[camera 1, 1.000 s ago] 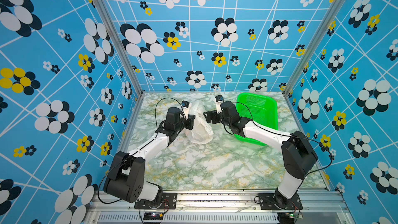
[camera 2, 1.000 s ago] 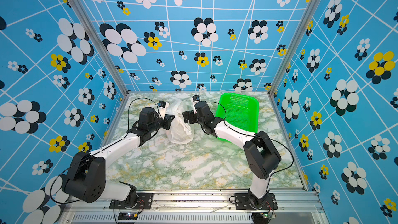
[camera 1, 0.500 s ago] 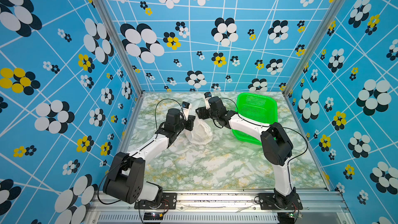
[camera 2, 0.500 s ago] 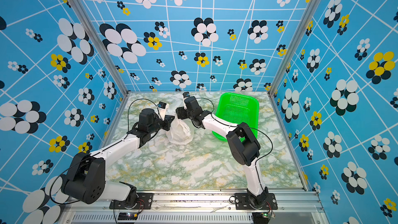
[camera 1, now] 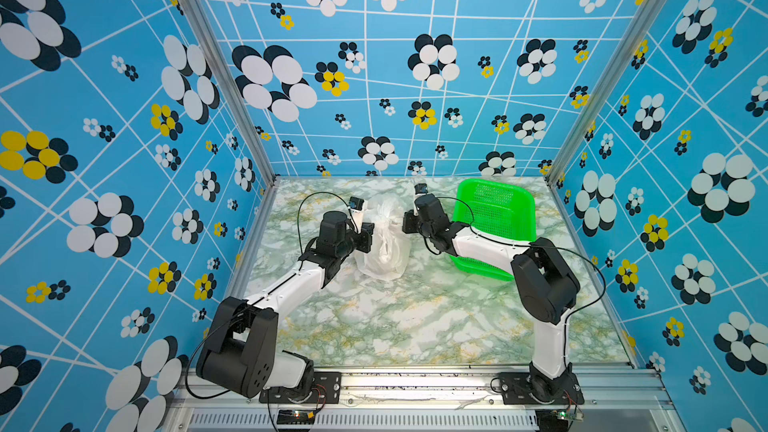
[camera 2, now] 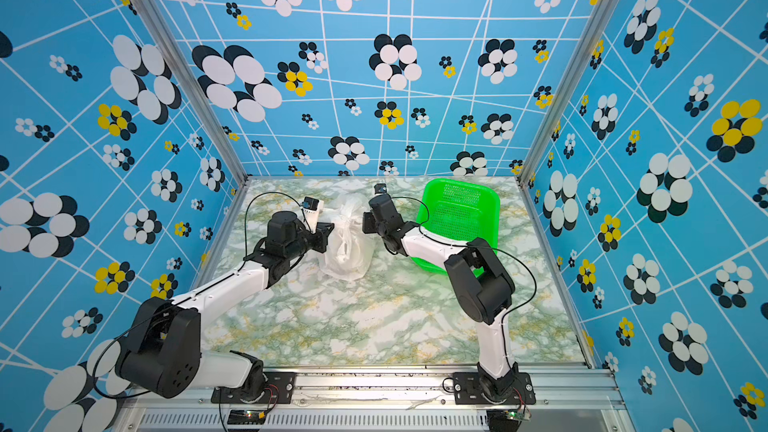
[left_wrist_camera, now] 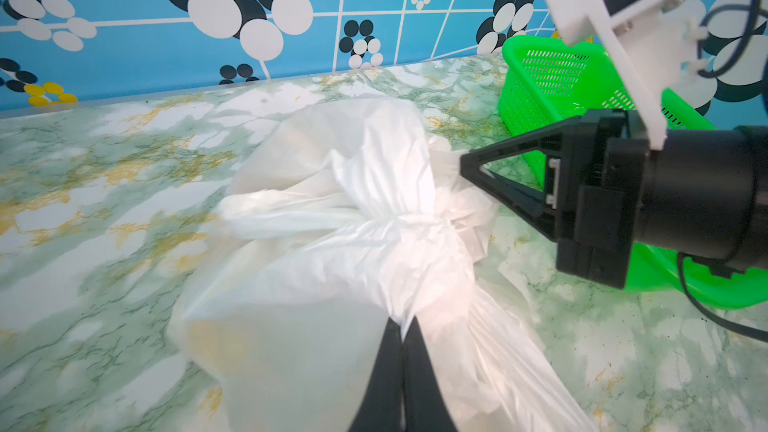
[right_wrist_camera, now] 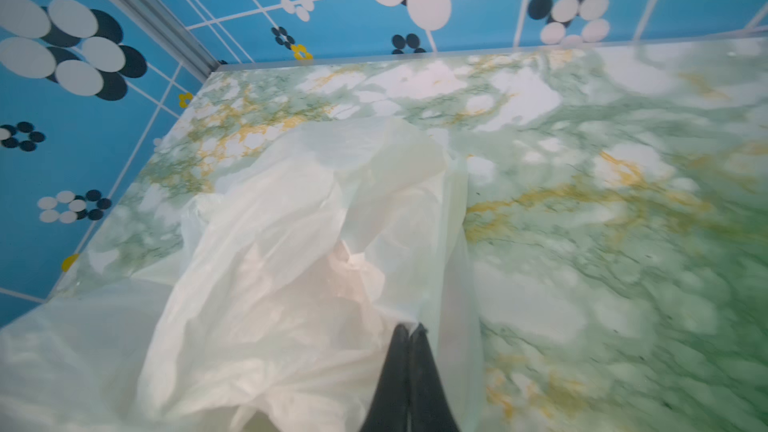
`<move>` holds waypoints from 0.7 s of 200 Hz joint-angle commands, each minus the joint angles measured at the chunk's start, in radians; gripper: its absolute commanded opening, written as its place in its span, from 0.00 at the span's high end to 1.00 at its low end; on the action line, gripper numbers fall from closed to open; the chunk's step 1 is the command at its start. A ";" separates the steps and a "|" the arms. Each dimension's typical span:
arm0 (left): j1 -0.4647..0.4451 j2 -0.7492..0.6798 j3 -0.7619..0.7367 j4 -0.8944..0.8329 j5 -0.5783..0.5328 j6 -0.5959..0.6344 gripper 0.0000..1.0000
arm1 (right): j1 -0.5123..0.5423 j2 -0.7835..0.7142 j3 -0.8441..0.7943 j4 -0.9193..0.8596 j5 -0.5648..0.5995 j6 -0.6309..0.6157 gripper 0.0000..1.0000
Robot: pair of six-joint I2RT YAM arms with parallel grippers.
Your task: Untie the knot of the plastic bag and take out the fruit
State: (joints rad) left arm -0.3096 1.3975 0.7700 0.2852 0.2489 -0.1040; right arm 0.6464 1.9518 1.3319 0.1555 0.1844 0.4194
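One knot [left_wrist_camera: 411, 218], not yet undone, mid-frame in the left wrist view, on the plastic bag [camera 1: 384, 243] lying centre in both top views. Left gripper [left_wrist_camera: 402, 322] clenched on bag film just below the knot; right gripper [left_wrist_camera: 462, 162] pinched shut on bag film at its upper right. Knot lies between the tips: pull apart along that diagonal.

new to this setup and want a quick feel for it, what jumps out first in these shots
The loud blue flower-print walls box in everything. At the back of the marble table, a knotted white plastic bag lies between two arms, the left gripper and the right gripper each pinched shut on its plastic near the knot. A bright green basket sits just right of it, nothing visible inside.
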 commanded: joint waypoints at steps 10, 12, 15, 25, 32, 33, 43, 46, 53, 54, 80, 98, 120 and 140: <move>0.022 -0.038 -0.022 0.025 -0.047 -0.008 1.00 | -0.026 -0.150 -0.124 0.112 0.162 -0.005 1.00; 0.021 -0.038 -0.023 0.027 -0.049 -0.008 1.00 | -0.025 -0.158 -0.135 0.115 0.166 -0.005 1.00; 0.022 -0.040 -0.026 0.029 -0.054 -0.009 1.00 | -0.027 -0.168 -0.149 0.123 0.173 -0.004 1.00; 0.025 -0.046 -0.034 0.034 -0.072 -0.014 1.00 | -0.025 -0.200 -0.208 0.152 0.194 0.008 1.00; 0.030 -0.050 -0.037 0.035 -0.084 -0.022 1.00 | -0.027 -0.223 -0.253 0.179 0.209 0.021 1.00; 0.032 -0.050 -0.038 0.036 -0.085 -0.024 1.00 | -0.026 -0.226 -0.259 0.180 0.210 0.022 1.00; 0.044 -0.054 -0.042 0.042 -0.093 -0.042 1.00 | -0.026 -0.259 -0.315 0.207 0.231 0.039 1.00; 0.047 -0.054 -0.044 0.045 -0.095 -0.048 1.00 | -0.026 -0.269 -0.330 0.210 0.239 0.045 1.00; 0.061 -0.053 -0.047 0.050 -0.099 -0.065 1.00 | -0.026 -0.293 -0.365 0.216 0.256 0.061 1.00; 0.063 -0.053 -0.048 0.051 -0.099 -0.070 1.00 | -0.025 -0.295 -0.370 0.217 0.260 0.063 1.00; 0.118 -0.046 -0.069 0.077 -0.095 -0.131 1.00 | -0.021 -0.370 -0.485 0.256 0.270 0.101 1.00; 0.137 -0.054 -0.097 0.103 -0.102 -0.150 1.00 | -0.005 -0.408 -0.531 0.268 0.273 0.106 1.00; 0.139 -0.077 -0.113 0.124 -0.095 -0.155 1.00 | 0.044 -0.436 -0.539 0.265 0.284 0.061 1.00; 0.137 -0.102 -0.127 0.146 -0.071 -0.154 0.92 | 0.087 -0.451 -0.506 0.235 0.304 -0.012 0.76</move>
State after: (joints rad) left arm -0.1802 1.3487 0.6598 0.3672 0.1719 -0.2405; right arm 0.6899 1.5410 0.7982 0.3828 0.4374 0.4843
